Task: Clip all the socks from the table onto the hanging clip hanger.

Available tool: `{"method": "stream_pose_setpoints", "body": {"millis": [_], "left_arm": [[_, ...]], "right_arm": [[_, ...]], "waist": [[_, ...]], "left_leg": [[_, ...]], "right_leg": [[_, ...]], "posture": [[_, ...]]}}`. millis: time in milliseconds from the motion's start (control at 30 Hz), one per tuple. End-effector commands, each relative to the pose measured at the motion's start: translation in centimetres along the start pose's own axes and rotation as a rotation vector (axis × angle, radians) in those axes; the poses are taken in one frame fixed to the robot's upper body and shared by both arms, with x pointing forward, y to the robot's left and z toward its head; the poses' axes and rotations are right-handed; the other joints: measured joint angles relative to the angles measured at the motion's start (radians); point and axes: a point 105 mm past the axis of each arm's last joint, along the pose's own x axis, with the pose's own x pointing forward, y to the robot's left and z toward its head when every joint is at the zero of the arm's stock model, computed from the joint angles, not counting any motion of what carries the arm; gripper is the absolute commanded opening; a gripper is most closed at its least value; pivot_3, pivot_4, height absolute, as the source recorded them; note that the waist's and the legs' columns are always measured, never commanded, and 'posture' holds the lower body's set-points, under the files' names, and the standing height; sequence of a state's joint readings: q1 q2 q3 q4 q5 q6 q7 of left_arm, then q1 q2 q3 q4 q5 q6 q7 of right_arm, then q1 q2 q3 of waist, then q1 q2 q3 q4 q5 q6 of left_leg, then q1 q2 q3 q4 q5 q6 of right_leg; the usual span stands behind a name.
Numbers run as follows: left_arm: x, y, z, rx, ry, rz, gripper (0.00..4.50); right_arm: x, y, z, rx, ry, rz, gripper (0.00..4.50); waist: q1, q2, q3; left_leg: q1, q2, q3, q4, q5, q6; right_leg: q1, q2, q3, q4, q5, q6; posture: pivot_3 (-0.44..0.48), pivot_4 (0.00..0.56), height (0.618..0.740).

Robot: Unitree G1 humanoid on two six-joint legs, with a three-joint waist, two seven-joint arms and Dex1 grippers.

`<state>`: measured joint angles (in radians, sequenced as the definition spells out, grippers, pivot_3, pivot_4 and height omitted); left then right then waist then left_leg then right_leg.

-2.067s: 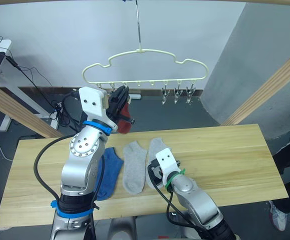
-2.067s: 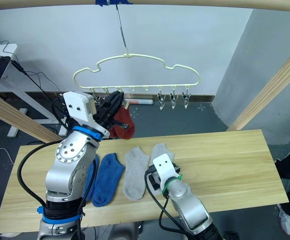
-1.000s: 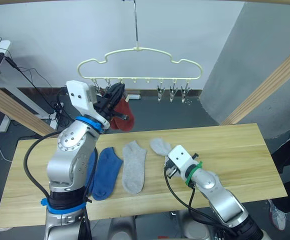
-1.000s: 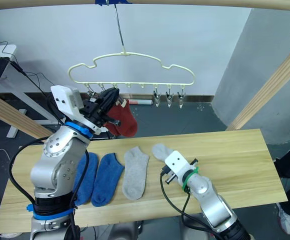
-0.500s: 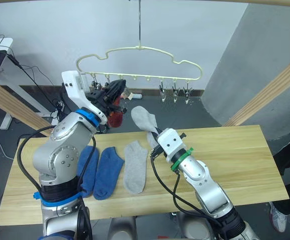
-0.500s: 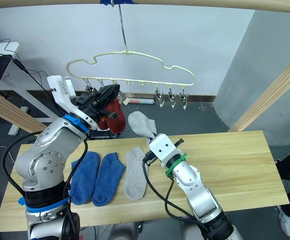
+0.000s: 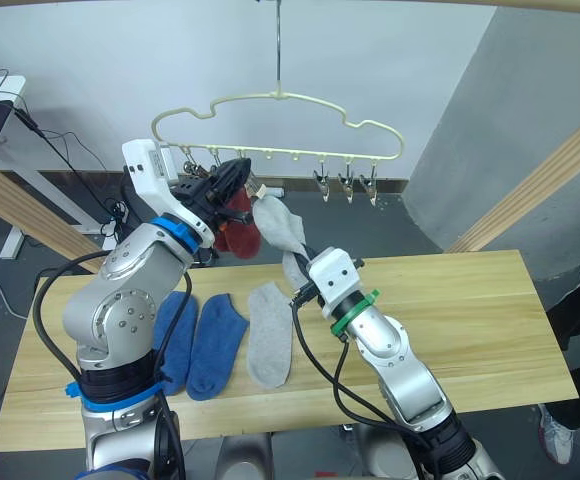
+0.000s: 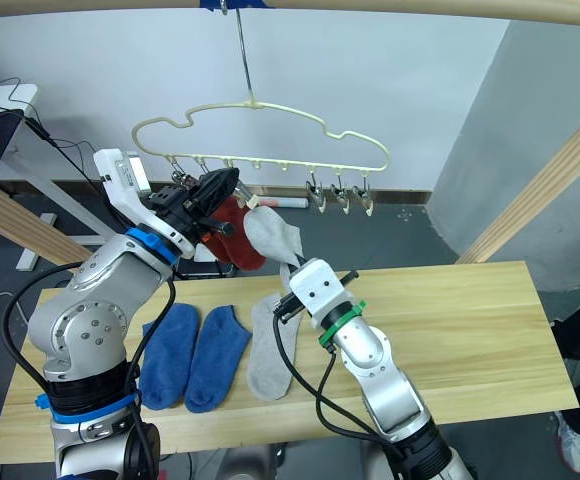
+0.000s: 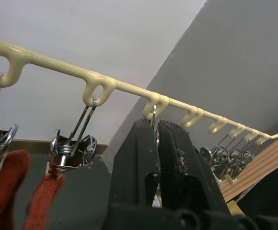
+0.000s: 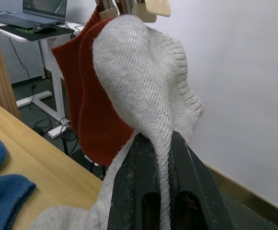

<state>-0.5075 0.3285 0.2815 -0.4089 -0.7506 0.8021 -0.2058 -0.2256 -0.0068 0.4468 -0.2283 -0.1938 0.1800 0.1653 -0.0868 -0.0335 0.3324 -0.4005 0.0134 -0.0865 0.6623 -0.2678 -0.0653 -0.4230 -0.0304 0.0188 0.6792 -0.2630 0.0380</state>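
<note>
Nearest the camera, a long pale wooden surface (image 7: 470,310) carries three socks lying flat in a row toward the robot's left: two blue socks (image 7: 198,342) side by side, then one light grey sock (image 7: 269,345) just beside them.

Above that row, the right tool (image 7: 298,281) has its two black fingers (image 10: 139,187) closed on the fabric of a second light grey sock (image 7: 278,228), lifted clear of the surface. The sock's free end stands up and flops over toward the hanger, its tip close against the red fabric there.

Beyond it, the left tool (image 7: 232,180) is raised to the row of clips. In the left wrist view its fingers (image 9: 175,158) are pressed together around the third metal clip (image 9: 154,116), apparently squeezing it open, though the clip's mouth is hidden behind them.

Farther back hangs the cream-yellow clip hanger (image 7: 275,100) on its thin metal hook. Two brick red socks (image 7: 236,228) already dangle from its leftmost clips; three empty clips (image 7: 346,186) hang toward the right end.

The held sock looks light, soft and limp, so it will sag and fold wherever it is unsupported. Judging from this, the best hold is near the cuff edge, leaving a short stiffened margin of knit to feed into the clip.
</note>
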Motion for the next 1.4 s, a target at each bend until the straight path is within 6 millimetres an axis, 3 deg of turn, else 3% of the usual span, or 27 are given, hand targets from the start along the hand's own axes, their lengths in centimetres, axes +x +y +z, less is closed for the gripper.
{"method": "stream_pose_setpoints", "body": {"millis": [33, 633, 867, 967, 1067, 1200, 1400], "left_arm": [[-0.3, -1.6, 2.2, 0.031, -0.081, -0.063, 0.0], [-0.5, -1.6, 1.9, -0.004, -0.088, -0.065, 0.0], [-1.5, -1.6, 1.9, 0.123, -0.08, -0.067, 2.03], [-2.1, -1.3, 1.6, 0.211, -0.068, -0.062, 2.03], [-2.8, -0.6, 0.7, 0.228, -0.031, -0.027, 2.05], [-3.4, -0.7, 0.1, 0.272, -0.023, -0.043, 2.05], [-4.5, -1.2, -0.9, 0.342, 0.019, -0.112, 2.05]], "right_arm": [[0.3, -0.1, 1.6, 0.004, -0.073, -0.017, 0.03], [1.2, 0.9, 2.5, 0.054, -0.097, -0.006, 0.03], [0.9, 1.2, 1.8, 0.065, -0.082, 0.037, 0.0], [0.9, 1.2, 1.4, 0.066, -0.064, 0.038, 0.0], [1.0, 1.4, 1.0, 0.064, -0.04, 0.068, 0.8], [1.0, 1.9, 0.2, 0.001, 0.016, 0.139, 2.21], [-1.8, 1.3, -0.6, -0.042, 0.075, 0.246, 2.21]], "waist": [[0.0, 0.0, 0.0], [0.0, 0.0, 0.0], [0.0, 0.0, 0.0], [-0.001, 0.0, 0.0], [0.0, 0.0, 0.0], [0.0, 0.0, 0.0], [0.001, 0.0, 0.0]], "left_leg": [[0.0, 0.0, 0.0, 0.0, 0.0, 0.0], [0.0, 0.0, 0.0, 0.0, 0.0, 0.0], [0.0, 0.0, 0.0, 0.0, 0.0, 0.0], [0.001, 0.0, 0.0, 0.0, 0.0, 0.0], [0.001, 0.0, 0.0, 0.0, 0.0, 0.0], [0.001, 0.0, 0.0, 0.0, 0.0, 0.0], [0.0, 0.0, 0.0, 0.0, 0.0, 0.0]], "right_leg": [[0.0, 0.0, 0.0, 0.0, 0.0, 0.0], [0.0, 0.0, 0.0, 0.0, 0.0, 0.0], [0.0, 0.0, 0.0, 0.0, 0.0, 0.0], [0.0, 0.0, 0.001, 0.0, 0.0, 0.0], [0.0, 0.0, 0.001, 0.001, 0.0, 0.0], [0.0, 0.0, 0.001, 0.001, 0.0, 0.0], [0.0, 0.0, 0.001, 0.0, 0.0, 0.0]], "posture": [[-0.156, 0.318, 0.74], [-0.154, 0.313, 0.74], [-0.152, 0.314, 0.74], [-0.149, 0.313, 0.74], [-0.143, 0.311, 0.74], [-0.143, 0.312, 0.74], [-0.151, 0.303, 0.74]]}}
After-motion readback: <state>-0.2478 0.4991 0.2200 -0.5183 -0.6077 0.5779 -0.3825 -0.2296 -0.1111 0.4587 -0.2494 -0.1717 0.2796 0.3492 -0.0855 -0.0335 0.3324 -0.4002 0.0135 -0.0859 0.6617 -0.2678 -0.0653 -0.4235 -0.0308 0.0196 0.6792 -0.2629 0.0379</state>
